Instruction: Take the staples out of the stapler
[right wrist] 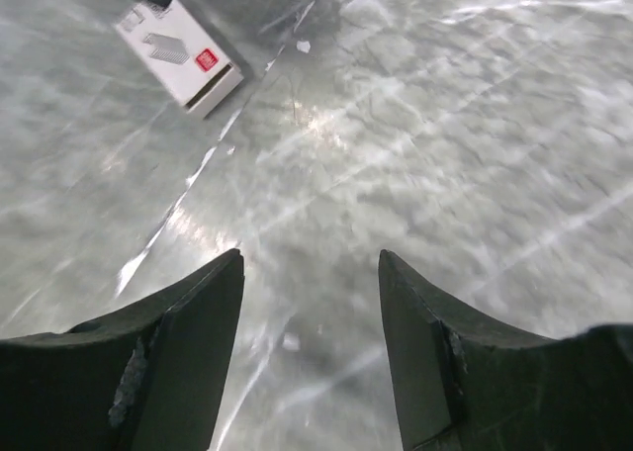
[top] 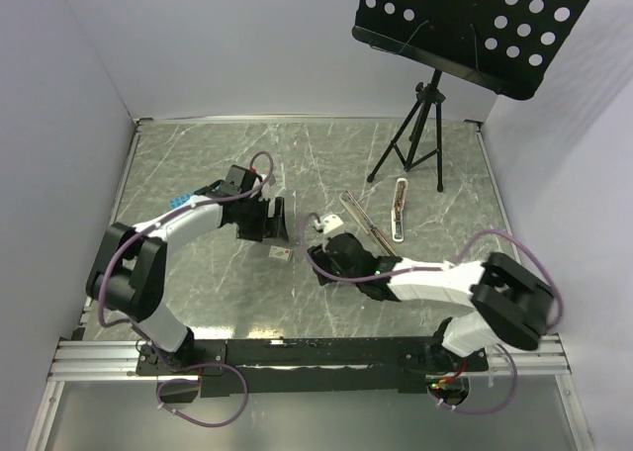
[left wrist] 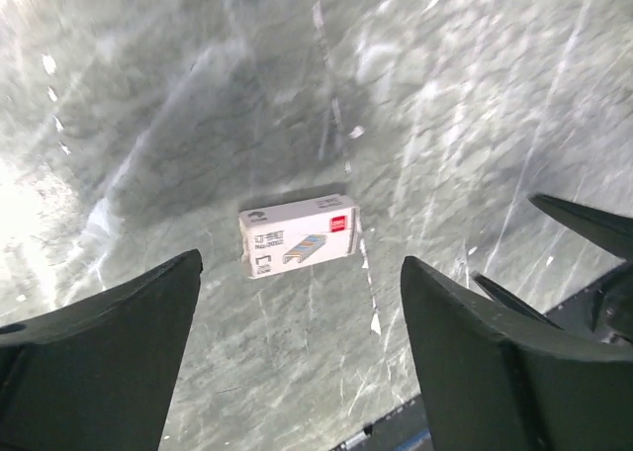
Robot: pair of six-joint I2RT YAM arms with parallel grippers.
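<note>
Print on small box (left wrist: 299, 235) — unreadable

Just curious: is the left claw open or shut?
Open. The left gripper's fingers stand wide apart with nothing held; the box lies on the table beyond.

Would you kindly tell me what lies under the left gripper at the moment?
A small white box lies flat on the marble table below the open left gripper, untouched by it. What the box holds cannot be seen.
</note>
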